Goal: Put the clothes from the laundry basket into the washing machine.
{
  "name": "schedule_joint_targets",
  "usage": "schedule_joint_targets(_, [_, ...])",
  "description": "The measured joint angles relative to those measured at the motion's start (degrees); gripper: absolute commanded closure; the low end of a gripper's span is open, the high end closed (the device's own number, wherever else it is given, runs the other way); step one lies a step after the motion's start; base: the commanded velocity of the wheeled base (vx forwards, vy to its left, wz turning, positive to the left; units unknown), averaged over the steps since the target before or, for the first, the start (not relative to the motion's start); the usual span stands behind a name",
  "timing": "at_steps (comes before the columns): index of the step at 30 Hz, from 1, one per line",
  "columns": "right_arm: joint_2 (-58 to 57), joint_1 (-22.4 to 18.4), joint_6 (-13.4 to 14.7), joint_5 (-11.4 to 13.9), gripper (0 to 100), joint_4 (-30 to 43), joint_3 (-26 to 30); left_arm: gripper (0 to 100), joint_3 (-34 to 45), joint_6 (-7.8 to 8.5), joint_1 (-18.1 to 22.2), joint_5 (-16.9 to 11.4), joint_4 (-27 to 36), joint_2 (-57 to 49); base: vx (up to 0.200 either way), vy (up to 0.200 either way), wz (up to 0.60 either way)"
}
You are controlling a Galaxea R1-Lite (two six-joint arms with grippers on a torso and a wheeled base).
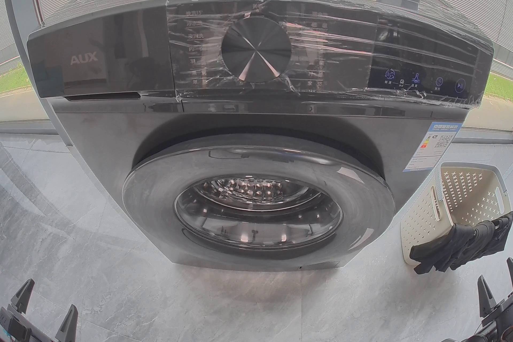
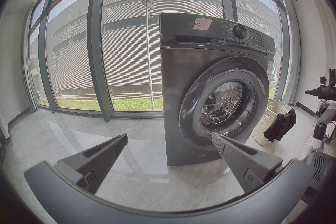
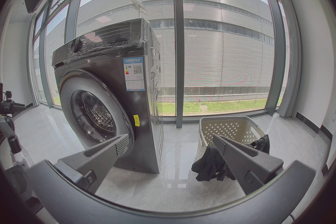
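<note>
Both jaws stand spread and empty, left gripper (image 2: 168, 139) and right gripper (image 3: 169, 139) low before the washing machine (image 1: 256, 108). Dark clothes (image 1: 459, 247) drape over the rim of the laundry basket (image 1: 470, 188) beside it. With the door (image 1: 256, 209) seemingly shut, a garment carried over could hit glass and drop.

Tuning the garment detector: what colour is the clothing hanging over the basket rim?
Black clothing, on a cream laundry basket; clearest in the right wrist view.

Glossy grey marble-look floor tiles (image 1: 80, 231) reflect daylight. Tall dark-framed windows (image 3: 224, 42) show a grey ribbed building (image 2: 126, 42) and a grass strip (image 3: 217, 106). White walls (image 3: 315, 60) flank them.
</note>
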Motion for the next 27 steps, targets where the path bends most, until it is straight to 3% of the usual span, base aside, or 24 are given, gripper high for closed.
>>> schedule_joint_targets(12, [0.00,-0.09,0.82,-0.06,0,-2.21,-0.09,0,0.00,0.00,0.02,0.00,0.00,0.00,0.000,0.000,0.00])
schedule_joint_targets(15, [0.00,-0.02,0.90,0.96,0,-3.63,-2.90,0,0.00,0.00,0.02,0.00,0.00,0.00,0.000,0.000,0.00])
schedule_joint_targets(18, [0.39,0.22,0.85,5.16,0,-2.40,-8.13,0,0.00,0.00,0.05,0.00,0.00,0.00,0.000,0.000,0.00])
schedule_joint_targets(23, [4.22,0.57,0.39,17.34,0,2.54,-14.51,0,0.00,0.02,0.00,0.00,0.00,0.00,0.000,0.000,0.00])
schedule_joint_targets(27, [11.41,1.15,-0.98,21.93,0,4.04,-16.70,0,0.00,0.00,0.00,0.02,0.00,0.00,0.000,0.000,0.00])
